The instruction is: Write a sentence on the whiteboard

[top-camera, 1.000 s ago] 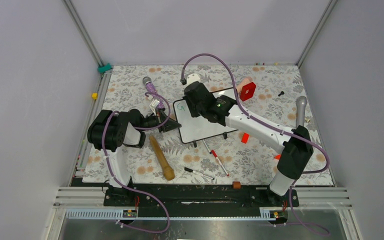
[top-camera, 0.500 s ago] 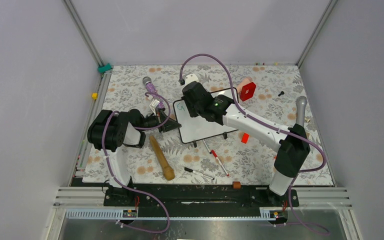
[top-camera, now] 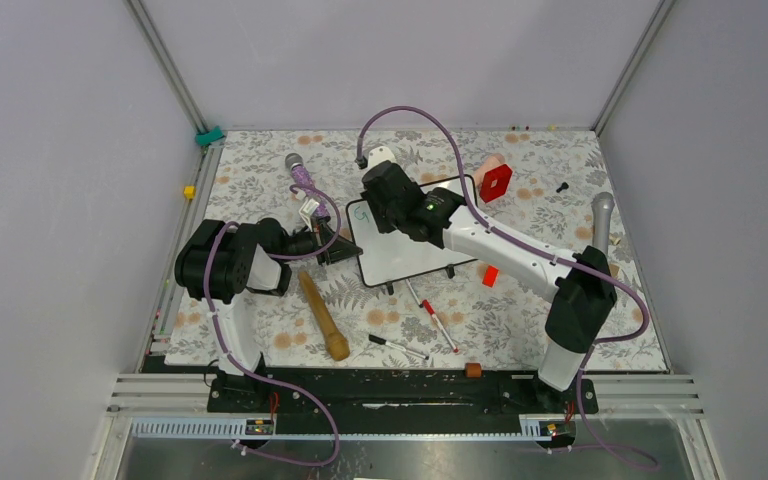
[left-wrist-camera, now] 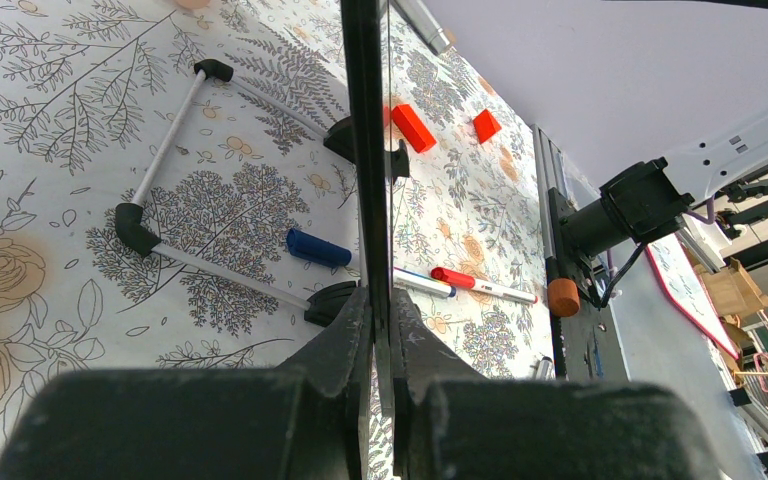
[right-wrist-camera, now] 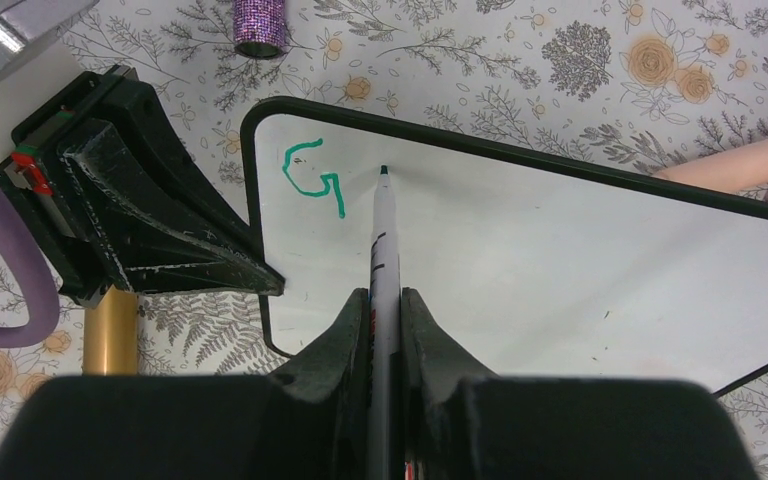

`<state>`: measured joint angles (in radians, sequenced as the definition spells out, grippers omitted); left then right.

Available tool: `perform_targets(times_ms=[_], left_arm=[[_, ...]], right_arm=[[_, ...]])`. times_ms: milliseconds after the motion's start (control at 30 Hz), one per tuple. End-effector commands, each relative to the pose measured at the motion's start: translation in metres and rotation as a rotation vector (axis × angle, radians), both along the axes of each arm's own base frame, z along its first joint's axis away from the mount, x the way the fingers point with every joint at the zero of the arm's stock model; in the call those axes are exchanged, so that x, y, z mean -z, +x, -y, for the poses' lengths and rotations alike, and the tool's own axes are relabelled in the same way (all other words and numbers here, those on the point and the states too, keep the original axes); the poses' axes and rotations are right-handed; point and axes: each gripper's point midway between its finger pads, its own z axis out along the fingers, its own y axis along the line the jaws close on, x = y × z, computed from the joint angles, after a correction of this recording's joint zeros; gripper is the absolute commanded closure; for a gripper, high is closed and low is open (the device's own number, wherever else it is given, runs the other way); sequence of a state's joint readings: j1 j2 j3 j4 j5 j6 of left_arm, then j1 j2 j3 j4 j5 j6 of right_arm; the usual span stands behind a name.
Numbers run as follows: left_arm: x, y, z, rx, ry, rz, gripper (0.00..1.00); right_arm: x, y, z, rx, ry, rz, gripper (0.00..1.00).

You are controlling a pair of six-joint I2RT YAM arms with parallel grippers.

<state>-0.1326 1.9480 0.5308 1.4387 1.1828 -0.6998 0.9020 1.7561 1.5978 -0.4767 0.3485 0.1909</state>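
Right arm point(top-camera: 500, 245) shifted leftward, marker point(right-wrist-camera: 380, 250) tip beside green "G" point(right-wrist-camera: 312, 178) on whiteboard point(right-wrist-camera: 560, 260)

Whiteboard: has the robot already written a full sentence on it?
No, the whiteboard shows only one green letter G near its corner, with the marker tip beside it.

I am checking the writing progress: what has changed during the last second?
The right gripper, shut on the marker, moved slightly to the left and farther forward over the whiteboard. Nothing was taken or released. The left gripper still clamps the board's edge; only a green G is written.
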Motion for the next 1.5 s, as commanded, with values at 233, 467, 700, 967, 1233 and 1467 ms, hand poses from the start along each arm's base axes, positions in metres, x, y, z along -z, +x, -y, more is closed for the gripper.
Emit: perform_targets(times_ms=[233, 467, 700, 967, 1233, 1467], left_arm=[[-0.004, -0.004, 0.002, 0.038, 0.014, 0.120, 1.00], [-0.005, -0.004, 0.002, 0.038, 0.013, 0.121, 1.00], [-0.005, -0.004, 0.002, 0.039, 0.013, 0.120, 1.00], [-0.005, -0.004, 0.002, 0.040, 0.014, 0.122, 1.00], [-0.005, -0.004, 0.002, 0.039, 0.014, 0.122, 1.00], [-0.005, -0.004, 0.002, 0.041, 0.014, 0.123, 1.00]], right_arm=[[-0.007, -0.001, -0.012, -0.063, 0.027, -0.019, 1.00], [-0.001, -0.005, -0.005, -0.064, -0.007, -0.037, 1.00], [-0.003, -0.003, 0.007, -0.028, -0.045, -0.016, 1.00], [-0.008, 0.004, 0.011, 0.014, -0.057, 0.013, 1.00], [-0.011, 0.009, 0.010, 0.032, -0.054, 0.027, 1.00], [-0.013, 0.010, 0.004, 0.014, -0.041, 0.022, 1.00]])
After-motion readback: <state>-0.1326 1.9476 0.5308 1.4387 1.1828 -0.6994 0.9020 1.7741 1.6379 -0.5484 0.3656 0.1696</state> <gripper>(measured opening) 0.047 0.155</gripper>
